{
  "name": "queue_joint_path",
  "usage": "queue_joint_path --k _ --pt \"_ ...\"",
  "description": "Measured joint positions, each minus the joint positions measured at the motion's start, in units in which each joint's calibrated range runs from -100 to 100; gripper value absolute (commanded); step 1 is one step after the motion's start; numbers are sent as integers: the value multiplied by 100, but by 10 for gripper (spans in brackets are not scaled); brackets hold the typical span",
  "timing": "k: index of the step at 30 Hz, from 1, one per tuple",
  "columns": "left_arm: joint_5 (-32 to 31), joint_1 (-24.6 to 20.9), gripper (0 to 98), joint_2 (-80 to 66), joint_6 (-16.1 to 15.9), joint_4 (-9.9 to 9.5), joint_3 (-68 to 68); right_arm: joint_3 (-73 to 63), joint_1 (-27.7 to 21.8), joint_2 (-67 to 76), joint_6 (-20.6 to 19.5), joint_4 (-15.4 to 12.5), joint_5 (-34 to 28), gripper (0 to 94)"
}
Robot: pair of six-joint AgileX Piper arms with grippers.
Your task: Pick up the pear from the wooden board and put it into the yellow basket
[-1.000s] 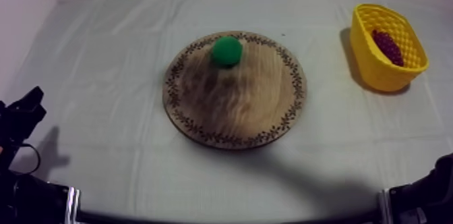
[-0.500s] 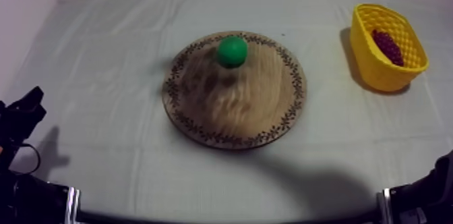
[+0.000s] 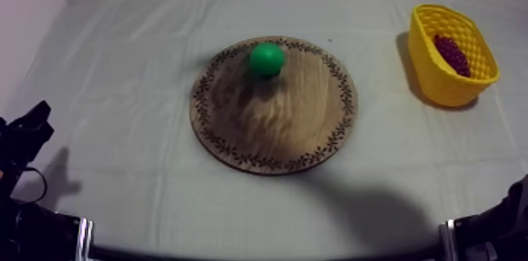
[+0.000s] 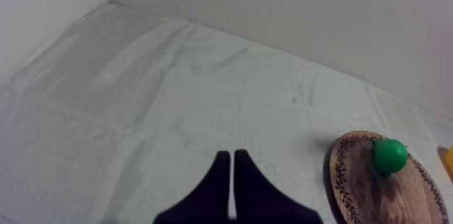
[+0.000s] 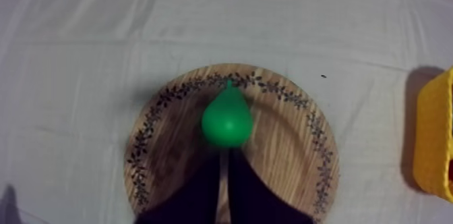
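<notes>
Top view: we see pear [image 3: 267, 58] on wooden board [image 3: 275, 126], upper-centre of frame.
Basket: yellow basket [image 3: 444, 83] upper right w/ grapes [image 3: 452, 54] inside.
Right gripper [image 5: 224, 154]: fingers pressed together, empty, aimed at pear.
Left gripper [image 4: 230, 154]: same, closed & empty.

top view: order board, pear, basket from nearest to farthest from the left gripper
1. Board, mid-table, its left rim closest to the left gripper.
2. Pear, on the board's far part.
3. Basket, at the table's right side.
</notes>
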State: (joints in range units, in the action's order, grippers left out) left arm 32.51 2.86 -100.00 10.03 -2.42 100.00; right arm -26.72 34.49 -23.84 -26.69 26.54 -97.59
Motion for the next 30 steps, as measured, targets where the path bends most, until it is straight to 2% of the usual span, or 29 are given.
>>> queue_joint_path --k 3,13,19,30 --pt "0 0 1 0 0 0 0 -3 -9 -24 38 -52 0 174" --pt "0 0 1 0 0 0 0 53 -108 -137 440 -476 -25 512" --pt "0 0 1 0 0 0 0 132 -170 -218 465 -612 -16 595" --pt "0 0 1 0 0 0 0 240 -267 -353 508 -805 -17 633"
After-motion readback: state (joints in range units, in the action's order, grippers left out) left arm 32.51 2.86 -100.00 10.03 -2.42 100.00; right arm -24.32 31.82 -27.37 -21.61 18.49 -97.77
